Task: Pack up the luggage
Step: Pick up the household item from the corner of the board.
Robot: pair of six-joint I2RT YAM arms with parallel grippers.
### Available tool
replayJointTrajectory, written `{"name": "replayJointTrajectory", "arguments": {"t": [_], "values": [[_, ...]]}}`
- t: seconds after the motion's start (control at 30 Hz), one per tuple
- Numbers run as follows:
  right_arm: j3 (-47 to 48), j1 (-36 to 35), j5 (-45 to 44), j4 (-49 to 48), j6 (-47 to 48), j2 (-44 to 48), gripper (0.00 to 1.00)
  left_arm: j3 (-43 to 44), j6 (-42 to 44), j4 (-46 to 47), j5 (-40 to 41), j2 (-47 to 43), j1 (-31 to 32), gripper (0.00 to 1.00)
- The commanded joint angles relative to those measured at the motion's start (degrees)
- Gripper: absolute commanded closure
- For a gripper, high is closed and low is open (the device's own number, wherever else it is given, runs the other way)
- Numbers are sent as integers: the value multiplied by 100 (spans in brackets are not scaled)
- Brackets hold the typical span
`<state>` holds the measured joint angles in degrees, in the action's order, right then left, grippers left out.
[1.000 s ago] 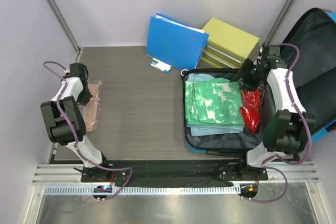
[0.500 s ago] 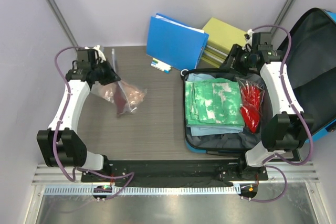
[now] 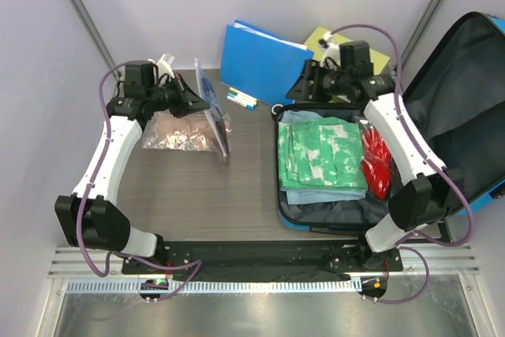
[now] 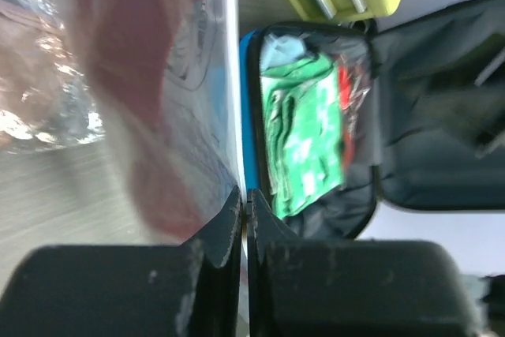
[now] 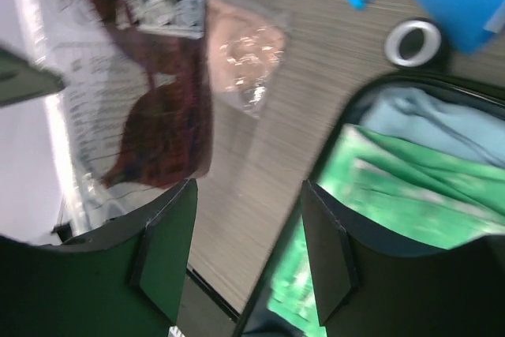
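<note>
Top external view: the luggage lies open on the right part of the table. Its base is flat and its lid is raised, leaning away to the right past the table's edge. Inside the base a green patterned cloth lies over a pale blue garment, with a red item in clear wrap along the right side.

The right gripper hangs just beyond the luggage's far left corner. Its fingers are spread apart with nothing between them. The right wrist view looks past them at that corner and the tabletop left of it.

The left gripper is well to the left of the luggage. Its fingers are pinched together on the edge of a clear bag with dark red contents. Whether the bag's lower end touches the table cannot be told.

A bare strip of table runs between the bag and the luggage's left wall. Behind the luggage's far edge, a blue folder and a yellow-green box crowd close.
</note>
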<state>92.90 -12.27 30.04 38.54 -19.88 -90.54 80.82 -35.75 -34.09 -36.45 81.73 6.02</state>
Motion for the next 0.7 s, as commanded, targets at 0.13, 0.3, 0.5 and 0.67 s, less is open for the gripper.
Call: {"name": "replayJointTrajectory", "arguments": {"t": [0.13,0.3,0.5,0.67], "values": [[729,-1707,-1079,-462,361,134,39,434,-1927,157,1182,369,732,100],[1010,-2532,-1272,-409,599,-253,39,874,-2120,-265,1886,598,1216,100],[1080,-2965,-1694,-85,1072,-613,39,945,-2349,-274,2168,528,1419,100],[1300,-3105,-1879,224,1355,-763,39,875,-2367,-300,2379,431,1481,100]]}}
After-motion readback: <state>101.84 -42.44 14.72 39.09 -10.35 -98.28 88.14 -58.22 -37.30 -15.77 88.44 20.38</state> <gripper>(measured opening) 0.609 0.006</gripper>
